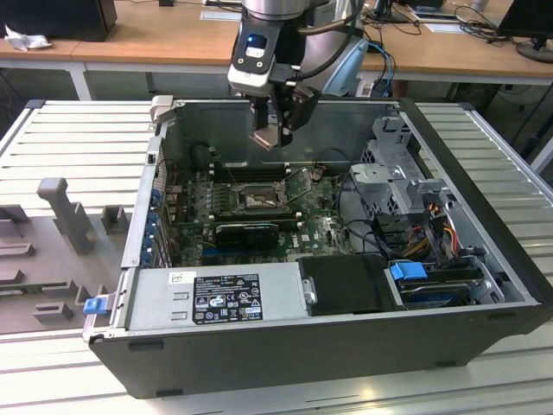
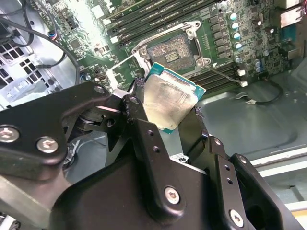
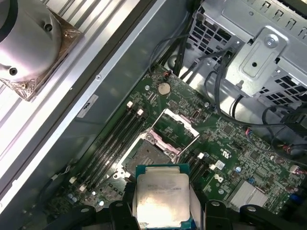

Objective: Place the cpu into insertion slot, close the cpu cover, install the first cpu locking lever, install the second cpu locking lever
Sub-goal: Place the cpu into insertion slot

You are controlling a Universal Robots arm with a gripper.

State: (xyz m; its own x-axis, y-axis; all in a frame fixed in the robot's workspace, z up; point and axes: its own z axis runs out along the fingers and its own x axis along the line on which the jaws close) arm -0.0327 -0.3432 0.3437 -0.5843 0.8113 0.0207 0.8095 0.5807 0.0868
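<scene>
Since the cpu is the star here: it's up in the air, pinched in the tool with 1 finger on each of 2 opposite edges. The dull silver top faces both wrist cameras and a strip of green edge shows along its far side.

Below it, well apart and not touching, is the insertion slot. It's bare, with the dark contact field exposed inside the silvery rim. The cpu cover is swung open off the slot's edge on the coin battery side, and you can see board through its window. Long black memory slots run alongside the socket.

In the exterior view the tool hangs over the motherboard, close to the far wall of the open computer case. The case lies on its side on the slatted metal table. The power supply sits along the case's near edge, and the drive cage is at the exterior view's right.
</scene>
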